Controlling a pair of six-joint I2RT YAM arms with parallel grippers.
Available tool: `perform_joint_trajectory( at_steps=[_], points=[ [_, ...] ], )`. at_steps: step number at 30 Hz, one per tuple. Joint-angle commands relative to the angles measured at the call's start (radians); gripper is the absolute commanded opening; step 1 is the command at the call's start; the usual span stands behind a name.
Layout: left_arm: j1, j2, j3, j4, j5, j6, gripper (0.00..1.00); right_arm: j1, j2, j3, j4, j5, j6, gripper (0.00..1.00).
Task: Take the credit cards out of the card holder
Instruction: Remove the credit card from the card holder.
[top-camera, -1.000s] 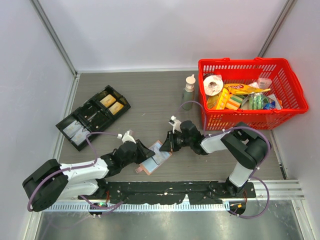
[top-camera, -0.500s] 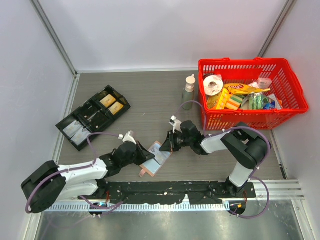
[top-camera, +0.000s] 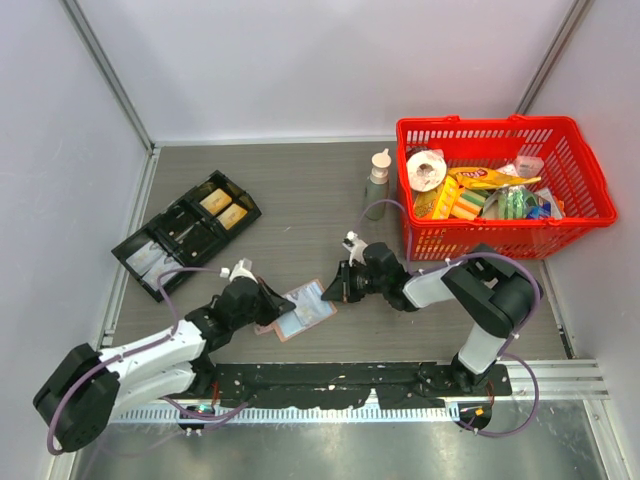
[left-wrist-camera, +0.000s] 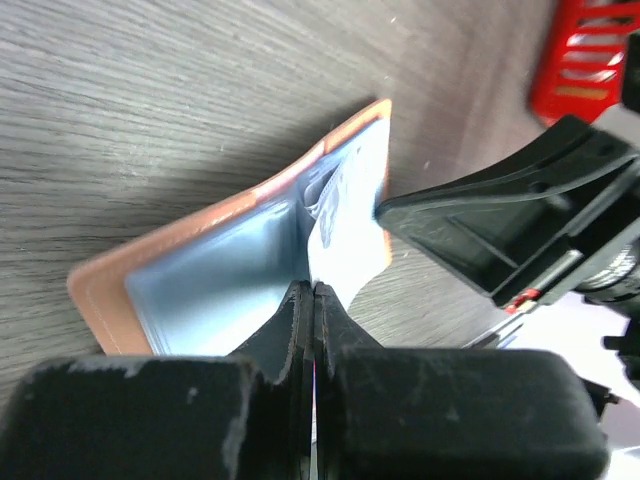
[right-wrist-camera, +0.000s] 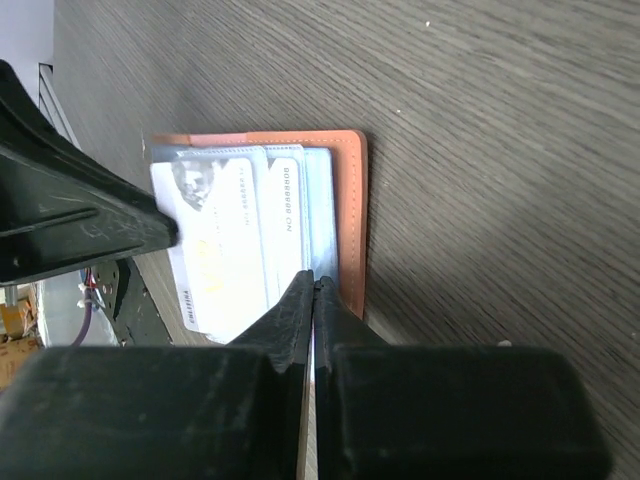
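Observation:
The tan-pink card holder (top-camera: 318, 310) lies open on the table between my two grippers, its pale blue-grey lining up. In the right wrist view my right gripper (right-wrist-camera: 315, 282) is shut on the holder's (right-wrist-camera: 352, 220) lined edge. White credit cards (right-wrist-camera: 225, 250) with dark print stick partway out of it. In the left wrist view my left gripper (left-wrist-camera: 313, 290) is shut on the edge of a white card (left-wrist-camera: 350, 225) that stands out of the holder (left-wrist-camera: 215, 225). In the top view the left gripper (top-camera: 268, 305) and right gripper (top-camera: 335, 290) sit at opposite sides of the holder.
A black compartment tray (top-camera: 160, 225) holding small items lies at the back left. A red basket (top-camera: 590, 170) of groceries stands at the back right, with a small bottle (top-camera: 377, 180) next to it. The black mounting rail (top-camera: 330, 380) runs along the near edge.
My left gripper has drawn back to the left, pulling the card further out of the holder. The holder has shifted slightly left. The right gripper has stayed almost still.

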Motion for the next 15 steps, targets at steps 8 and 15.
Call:
perform_joint_trajectory(
  at_steps=[8, 15],
  points=[
    [0.011, 0.306, 0.172, 0.116, 0.220, 0.232, 0.00, -0.034, -0.173, -0.014, -0.122, 0.065, -0.045, 0.16],
    [0.013, 0.415, 0.286, 0.074, 0.250, 0.313, 0.00, -0.034, -0.145, 0.049, -0.117, 0.053, -0.058, 0.17]
  ],
)
